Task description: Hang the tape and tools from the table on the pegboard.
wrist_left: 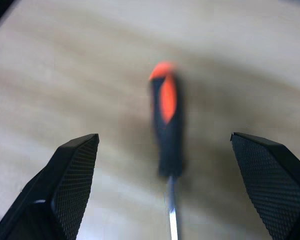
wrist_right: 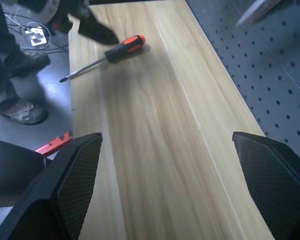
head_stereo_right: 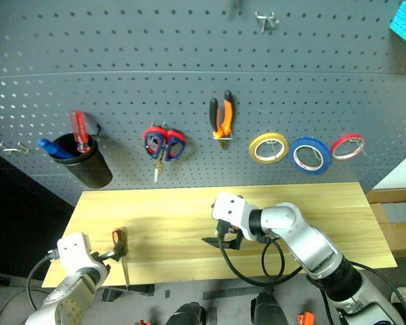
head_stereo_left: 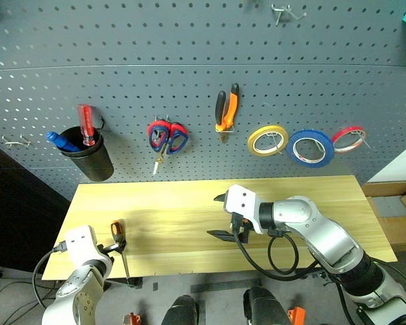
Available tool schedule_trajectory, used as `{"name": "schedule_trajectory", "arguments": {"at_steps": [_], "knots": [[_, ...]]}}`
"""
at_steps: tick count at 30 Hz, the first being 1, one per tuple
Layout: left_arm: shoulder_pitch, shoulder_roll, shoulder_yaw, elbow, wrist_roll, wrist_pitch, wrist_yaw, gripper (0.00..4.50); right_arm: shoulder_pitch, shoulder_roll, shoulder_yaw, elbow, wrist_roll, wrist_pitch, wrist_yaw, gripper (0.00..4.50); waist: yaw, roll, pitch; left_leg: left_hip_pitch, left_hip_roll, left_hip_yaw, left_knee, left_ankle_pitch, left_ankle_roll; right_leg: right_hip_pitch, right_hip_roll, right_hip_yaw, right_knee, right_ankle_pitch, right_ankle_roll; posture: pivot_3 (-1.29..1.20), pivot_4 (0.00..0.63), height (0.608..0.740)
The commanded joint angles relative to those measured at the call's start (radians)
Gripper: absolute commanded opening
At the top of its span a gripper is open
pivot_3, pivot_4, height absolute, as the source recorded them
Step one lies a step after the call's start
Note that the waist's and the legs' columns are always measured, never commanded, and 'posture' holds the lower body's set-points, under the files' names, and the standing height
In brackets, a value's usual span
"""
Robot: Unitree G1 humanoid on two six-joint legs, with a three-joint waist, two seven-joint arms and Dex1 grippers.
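Workshop: tool-hung pegboard (head_stereo_left: pixel 189 81), wooden table (head_stereo_left: pixel 189 210).

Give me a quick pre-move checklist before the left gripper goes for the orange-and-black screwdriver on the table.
1. Left gripper open: ok.
2. Screwdriver between its fingers, lying free on the table: ok.
3. Right gripper open and holding nothing: ok.
4. Right arm apart from the screwdriver: ok.
5. Pliers, scissors and blue tape already on the pegboard: ok.
6. Free hook that suits the screwdriver: cannot tell.
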Motion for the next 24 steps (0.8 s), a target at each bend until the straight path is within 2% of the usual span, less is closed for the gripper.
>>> {"name": "schedule_trajectory", "arguments": {"at_steps": [1, 7, 16, 24], "knots": [[-0.069, 0.008, 0.027, 0.032, -0.020, 0.019, 0.024, 4.49, -0.017, 0.006, -0.009, -0.032, 0.002, -0.006, 0.003, 4.50, 0.001, 0.000, 0.000, 0.000, 0.000, 0.000, 0.000, 0.000, 0.000, 0.000, 0.000, -0.001, 0.000, 0.000, 0.000, -0.02, 0.206, 0.740], [-0.179, 0.039, 0.041, 0.172, 0.001, 0.032, 0.054, 4.49, -0.020, 0.008, -0.009, -0.035, 0.001, 0.001, 0.006, 4.50, -0.010, 0.000, 0.000, 0.000, 0.000, 0.000, 0.000, 0.001, -0.001, 0.000, 0.000, -0.001, 0.001, 0.001, -0.001, -0.03, 0.206, 0.740], [-0.233, 0.056, 0.083, 0.317, -0.005, 0.049, 0.098, 4.49, -0.022, 0.005, -0.011, -0.038, 0.003, 0.008, 0.008, 4.50, -0.008, 0.000, 0.000, -0.002, 0.000, 0.000, 0.000, 0.001, -0.001, -0.002, -0.001, -0.001, 0.000, 0.001, -0.001, -0.04, 0.208, 0.740], [-0.302, 0.126, 0.063, 0.456, 0.017, -0.003, 0.049, 2.00, -0.018, -0.007, -0.013, -0.040, -0.003, 0.005, 0.008, 4.50, -0.008, 0.000, 0.000, -0.002, 0.000, -0.001, 0.000, 0.001, -0.002, -0.002, -0.001, -0.002, 0.002, 0.001, -0.001, -0.04, 0.208, 0.740]]}}
